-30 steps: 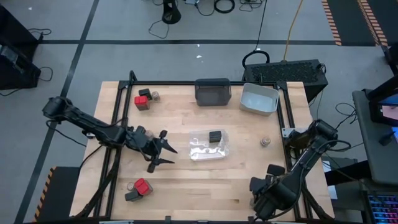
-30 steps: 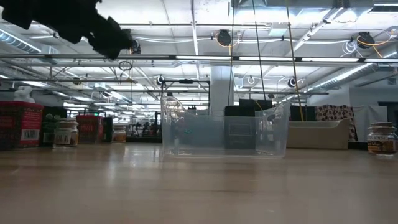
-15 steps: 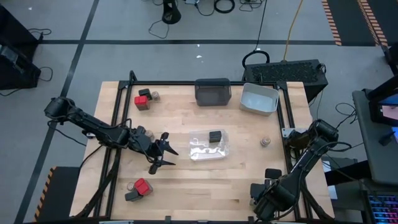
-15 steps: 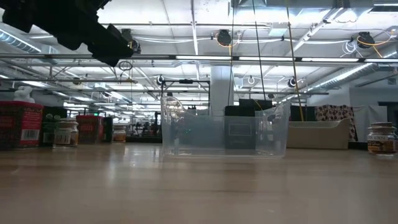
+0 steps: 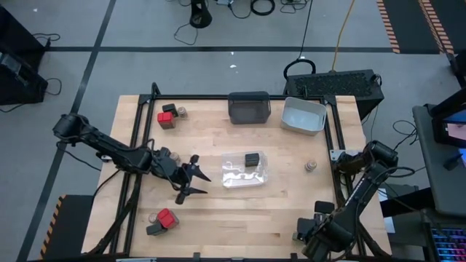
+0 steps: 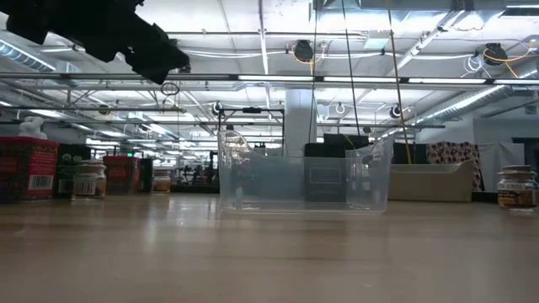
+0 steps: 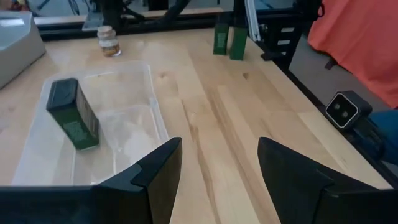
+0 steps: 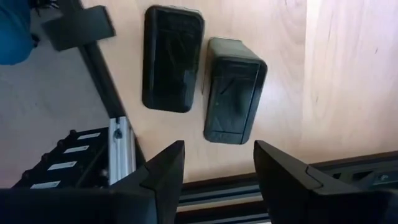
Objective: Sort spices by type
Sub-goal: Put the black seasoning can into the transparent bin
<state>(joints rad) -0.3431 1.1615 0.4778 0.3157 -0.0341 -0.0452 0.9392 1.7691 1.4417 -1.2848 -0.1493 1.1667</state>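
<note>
From above, the right tool [image 5: 314,234] has drawn nearer the front right corner of the tabletop [image 5: 218,131] than a second ago, while the left tool [image 5: 195,177] has shifted only slightly and hangs just left of the clear bin [image 5: 243,169]. One dark spice box [image 5: 252,159] stands inside that bin. A small jar [image 5: 310,167] sits alone to the bin's right. At the back left are a red-topped box [image 5: 165,119] and neighbours; at the front left another red-topped box [image 5: 167,217] with a dark one beside it. A dark grey bin [image 5: 249,106] and a light grey bin [image 5: 303,116] stand at the back edge.

At table height, the clear bin [image 6: 305,177] stands mid-tabletop, a jar [image 6: 515,187] far right, red boxes [image 6: 27,167] and a jar [image 6: 88,179] far left; a lit workshop ceiling lies beyond.

Through the left wrist camera, the left tool's fingers [image 7: 155,171] stand apart, empty, with the dark box [image 7: 73,113] in the bin ahead.

Through the right wrist camera, the right tool's fingers [image 8: 163,168] are parted, holding nothing, above two dark boxes [image 8: 234,89] standing side by side near the tabletop edge.
</note>
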